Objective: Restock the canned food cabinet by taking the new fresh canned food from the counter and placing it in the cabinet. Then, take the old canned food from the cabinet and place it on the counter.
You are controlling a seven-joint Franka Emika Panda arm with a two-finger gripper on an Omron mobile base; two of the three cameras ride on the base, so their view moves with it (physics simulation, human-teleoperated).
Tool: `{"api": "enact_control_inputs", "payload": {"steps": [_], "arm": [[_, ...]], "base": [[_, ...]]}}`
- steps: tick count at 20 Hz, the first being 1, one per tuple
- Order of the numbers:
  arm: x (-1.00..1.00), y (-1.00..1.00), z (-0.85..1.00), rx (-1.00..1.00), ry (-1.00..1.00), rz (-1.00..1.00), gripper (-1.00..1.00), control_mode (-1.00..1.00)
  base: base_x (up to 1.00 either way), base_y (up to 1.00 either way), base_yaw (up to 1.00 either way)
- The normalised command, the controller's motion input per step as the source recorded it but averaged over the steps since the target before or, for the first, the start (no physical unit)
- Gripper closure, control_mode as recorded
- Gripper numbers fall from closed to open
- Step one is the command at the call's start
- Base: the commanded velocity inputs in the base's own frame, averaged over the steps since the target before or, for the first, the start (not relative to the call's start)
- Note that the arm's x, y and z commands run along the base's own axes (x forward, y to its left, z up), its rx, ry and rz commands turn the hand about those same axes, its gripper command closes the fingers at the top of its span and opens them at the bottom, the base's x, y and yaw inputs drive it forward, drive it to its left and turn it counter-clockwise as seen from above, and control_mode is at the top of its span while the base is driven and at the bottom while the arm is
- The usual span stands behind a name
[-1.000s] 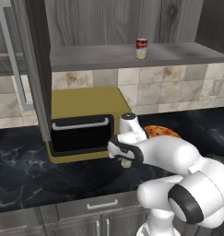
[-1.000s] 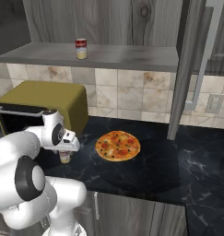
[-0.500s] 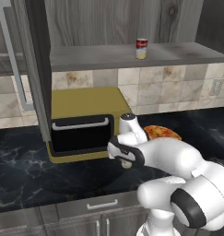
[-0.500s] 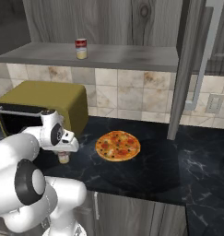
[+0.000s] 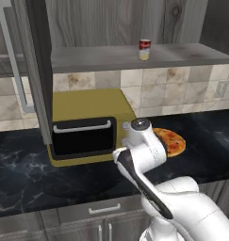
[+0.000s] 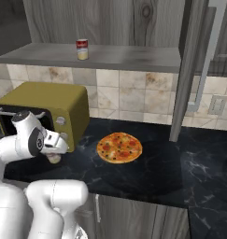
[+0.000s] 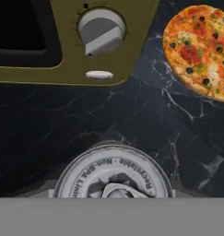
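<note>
now the new fresh canned food (image 7: 113, 173) sits at six o'clock in the hand view, on the counter (image 7: 132, 115) before the microwave (image 7: 62, 41), pizza (image 7: 201, 46) at two. the gripper (image 6: 54, 158), already closed on it a second ago, still has it pinched; lifting toward the cabinet (image 5: 134, 56) looks next.
</note>
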Motion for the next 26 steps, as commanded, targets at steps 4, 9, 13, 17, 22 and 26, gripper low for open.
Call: {"api": "enact_control_inputs", "payload": {"steps": [4,9,13,17,22,26], "arm": [[-0.99,-0.21,1.00,-0.03,-0.35,0.00,1.00,-1.00],[-1.00,-0.63,1.00,-0.02,-0.32,0.00,1.00,-1.00],[-0.77,-0.98,1.00,0.00,-0.26,0.00,1.00,-1.00],[-0.58,-1.00,1.00,0.00,-0.24,0.00,1.00,-1.00],[-0.25,-1.00,1.00,0.00,-0.20,0.04,1.00,-1.00],[0.08,-0.85,1.00,0.00,-0.20,0.09,1.00,-1.00]], "base": [[0.00,0.00,0.00],[0.00,0.00,0.00],[0.00,0.00,0.00],[0.00,0.00,0.00],[0.00,0.00,0.00],[0.00,0.00,0.00]]}}
